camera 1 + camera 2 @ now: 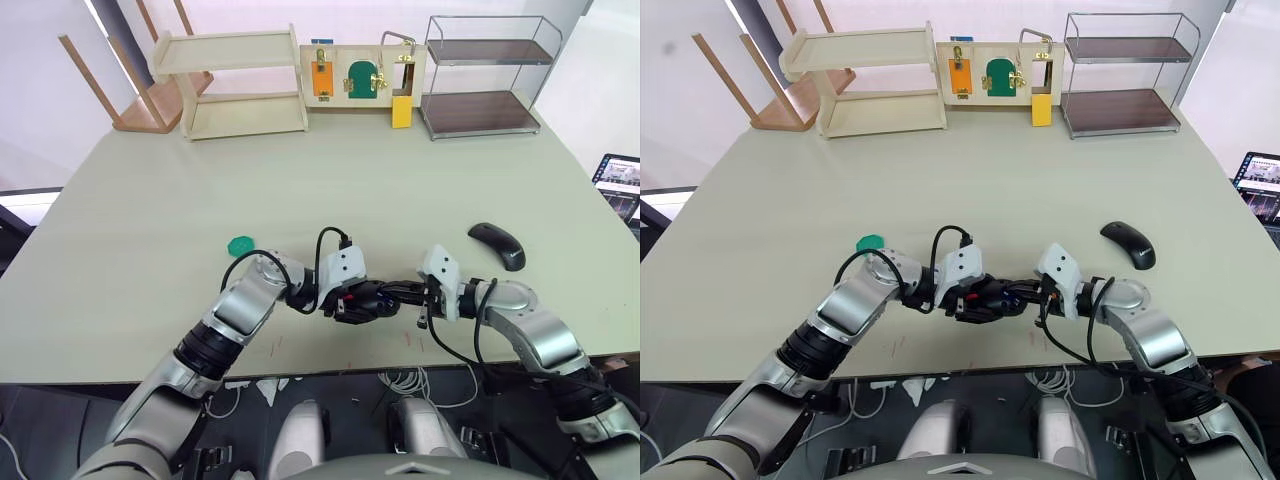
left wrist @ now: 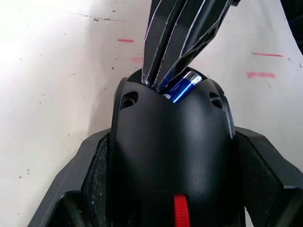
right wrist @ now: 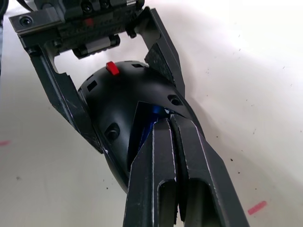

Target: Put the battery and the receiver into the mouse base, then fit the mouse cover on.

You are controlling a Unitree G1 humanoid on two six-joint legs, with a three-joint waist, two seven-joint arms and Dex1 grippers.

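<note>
My left gripper (image 1: pixel 352 303) is shut on the mouse base (image 1: pixel 368 299), a black oval body with a red patch (image 2: pixel 180 211), held just above the table's near edge. Its fingers (image 2: pixel 90 179) clamp the base's two sides. From the right, my right gripper (image 1: pixel 397 292) reaches into the base's hollow compartment, its fingers (image 3: pixel 161 156) nearly together on the battery (image 2: pixel 182 88), a blue cylinder with a silver end lying slanted at the compartment's opening. The mouse cover (image 1: pixel 497 245), a smooth black shell, lies on the table to the right. The receiver is out of view.
A flat green disc (image 1: pixel 241 244) lies left of the grippers. Along the far edge stand a wooden shelf (image 1: pixel 240 85), a latch board (image 1: pixel 362 75) and a metal rack (image 1: pixel 485 75). A tipped wooden stool (image 1: pixel 140 100) is at the back left, a laptop (image 1: pixel 620 185) at the right.
</note>
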